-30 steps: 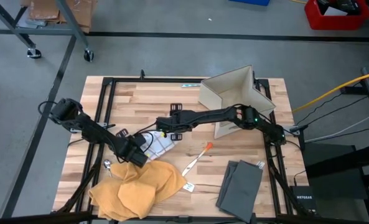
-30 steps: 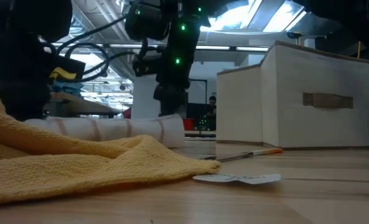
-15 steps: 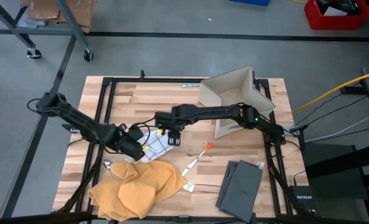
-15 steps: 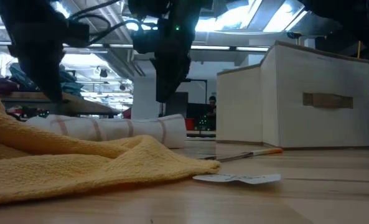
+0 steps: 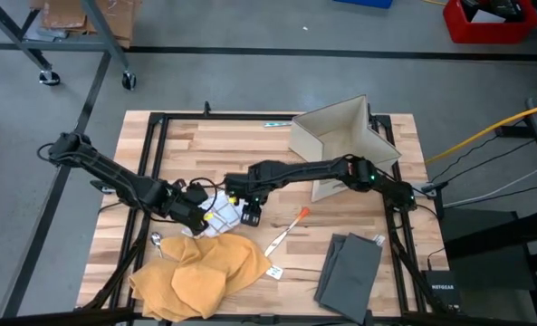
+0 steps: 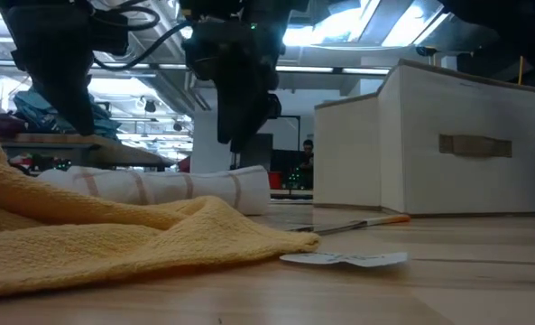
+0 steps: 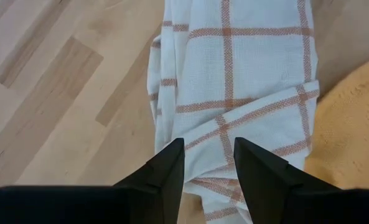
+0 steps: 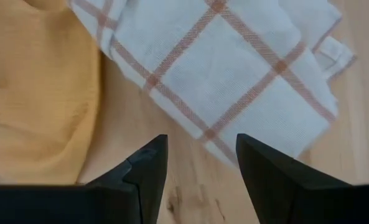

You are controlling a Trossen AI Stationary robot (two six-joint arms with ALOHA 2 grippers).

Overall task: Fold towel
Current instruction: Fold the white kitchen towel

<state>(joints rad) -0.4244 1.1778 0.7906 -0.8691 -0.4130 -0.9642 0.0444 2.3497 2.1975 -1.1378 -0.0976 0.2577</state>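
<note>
Wooden planks made up the table [image 5: 205,145], which stood on a grey floor with a black frame round its edges. Nearest the front edge lay one crumpled yellow cloth [image 5: 200,276] at the front left corner, one folded grey cloth [image 5: 350,267] toward the front right, and a small white tag [image 5: 274,272] between them. Just behind the tag lay one utensil with an orange tip [image 5: 288,228], and one spoon [image 5: 157,241] lay beside the yellow cloth toward the left edge.

One white towel with orange checks [image 5: 225,210] lay bunched left of the table's middle, just behind the yellow cloth and touching it. The left gripper [image 5: 194,205] hung over the towel's left end. In the left wrist view its two fingers [image 7: 165,171] stood parted with a narrow gap, the checked towel [image 7: 234,81] showing under and between them; they pinched nothing, and whether the tips touched the fabric could not be told. The right gripper [image 5: 252,214] hung over the towel's right end. In the right wrist view its two fingers [image 8: 148,168] were spread wider, empty, above bare wood at the towel's [image 8: 221,74] edge, with the yellow cloth [image 8: 38,87] to one side.

From table height both grippers appeared as dark shapes above the rolled-looking towel [image 6: 168,188], clear of it. One open beige box [image 5: 340,140] stood toward the back right corner.
</note>
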